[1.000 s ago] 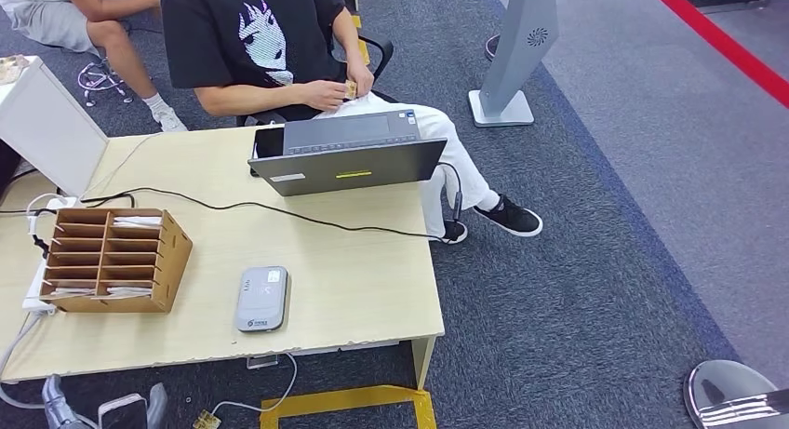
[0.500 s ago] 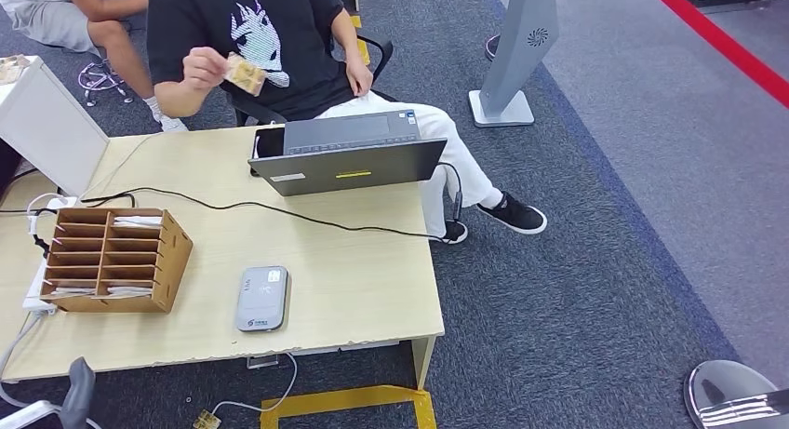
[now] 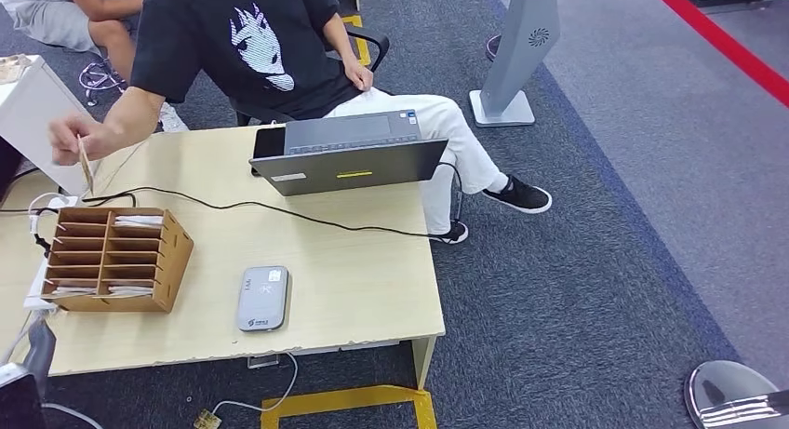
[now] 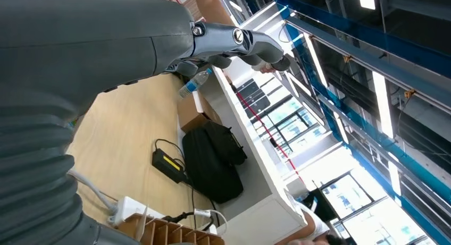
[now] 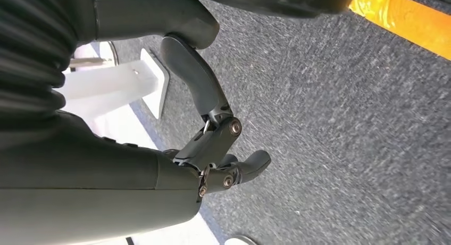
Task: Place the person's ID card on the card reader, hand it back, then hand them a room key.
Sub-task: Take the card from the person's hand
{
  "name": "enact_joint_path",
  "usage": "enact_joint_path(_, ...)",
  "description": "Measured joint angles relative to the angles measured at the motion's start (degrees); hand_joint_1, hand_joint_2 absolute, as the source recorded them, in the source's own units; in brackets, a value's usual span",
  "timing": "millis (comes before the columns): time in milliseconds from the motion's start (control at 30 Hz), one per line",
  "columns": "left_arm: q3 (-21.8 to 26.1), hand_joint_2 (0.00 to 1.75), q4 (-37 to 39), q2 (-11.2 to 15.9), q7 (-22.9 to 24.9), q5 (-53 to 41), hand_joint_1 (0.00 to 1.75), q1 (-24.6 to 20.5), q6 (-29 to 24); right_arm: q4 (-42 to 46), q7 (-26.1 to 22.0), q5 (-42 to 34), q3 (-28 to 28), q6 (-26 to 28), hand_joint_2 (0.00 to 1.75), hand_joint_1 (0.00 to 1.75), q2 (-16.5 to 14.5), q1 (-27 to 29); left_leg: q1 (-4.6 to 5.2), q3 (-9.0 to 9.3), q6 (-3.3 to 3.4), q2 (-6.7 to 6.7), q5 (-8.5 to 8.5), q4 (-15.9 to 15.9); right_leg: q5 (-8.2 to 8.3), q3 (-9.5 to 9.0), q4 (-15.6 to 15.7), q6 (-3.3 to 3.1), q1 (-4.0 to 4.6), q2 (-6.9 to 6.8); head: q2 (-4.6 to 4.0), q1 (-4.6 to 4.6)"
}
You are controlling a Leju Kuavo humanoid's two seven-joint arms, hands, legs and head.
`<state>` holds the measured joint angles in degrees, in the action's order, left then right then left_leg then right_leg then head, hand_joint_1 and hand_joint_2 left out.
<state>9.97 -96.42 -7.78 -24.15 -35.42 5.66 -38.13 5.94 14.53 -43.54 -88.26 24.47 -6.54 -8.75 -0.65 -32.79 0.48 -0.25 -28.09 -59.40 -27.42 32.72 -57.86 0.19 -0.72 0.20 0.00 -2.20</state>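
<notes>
A seated person in a black T-shirt reaches over the table's far left corner and holds the ID card (image 3: 86, 165) edge-on in their hand (image 3: 67, 137). The grey card reader (image 3: 261, 299) lies flat near the table's front edge. A wooden slotted organizer (image 3: 113, 259) with white room-key cards stands to its left. My left hand (image 4: 234, 43) is raised above the table with its fingers stretched out and nothing in them; its arm (image 3: 20, 392) comes in at the lower left corner. My right hand (image 5: 223, 149) hangs over the carpet, holding nothing.
An open grey laptop (image 3: 349, 154) sits at the table's far edge, and a black cable (image 3: 279, 210) crosses the tabletop (image 3: 363, 280). A white box (image 3: 42, 122), a water bottle (image 4: 194, 83) and a black bag (image 4: 213, 160) are off to the left. A grey kiosk stand (image 3: 512, 47) is on the carpet.
The person lifted the card from their lap and swung it left, out over the table's far left corner. My left arm rose at the lower left.
</notes>
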Motion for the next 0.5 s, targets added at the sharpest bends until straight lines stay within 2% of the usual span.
enact_joint_path(267, 0.17, 1.75, 15.15, 7.08, 5.92, -2.59, 0.0, -12.3, 2.62, 0.09, -0.06, 1.81, 0.0, -0.97, 1.75, 0.0, 0.05, -1.02, -0.04, 0.02, -0.13, 0.0, 0.17, 0.0, 0.1, 0.01, -0.06, -0.09, 0.01, 0.01, 0.0, 0.0)
enact_joint_path(500, 0.17, 1.75, 25.79, 9.06, 7.88, -1.11, 0.0, -19.36, 3.74, 0.09, -0.86, 1.35, 0.0, -0.83, 1.75, 0.0, 0.1, -1.2, -0.03, 0.01, -0.13, 0.0, 0.17, 0.0, 0.11, 0.01, -0.05, -0.1, 0.01, 0.02, 0.0, -0.01)
